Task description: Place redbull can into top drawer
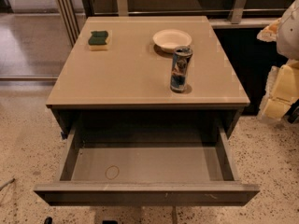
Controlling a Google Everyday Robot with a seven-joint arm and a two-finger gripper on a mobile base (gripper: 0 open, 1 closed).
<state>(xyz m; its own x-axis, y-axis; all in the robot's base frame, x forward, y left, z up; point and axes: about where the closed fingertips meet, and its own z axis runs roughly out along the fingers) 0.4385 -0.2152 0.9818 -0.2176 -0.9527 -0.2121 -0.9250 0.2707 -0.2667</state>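
Note:
The redbull can (180,69) stands upright on the tan tabletop (131,73), right of centre and near the front edge, just in front of a white bowl. The top drawer (145,164) is pulled open below the tabletop; its grey floor is bare but for a faint ring mark (112,172). My gripper (280,94) shows as pale yellow and white parts at the right edge of the view, beside the table's right side, well apart from the can and holding nothing that I can see.
A white bowl (172,39) sits at the back right of the tabletop. A yellow and green sponge (99,40) lies at the back left. Speckled floor surrounds the table. A dark cabinet and metal rails stand behind it.

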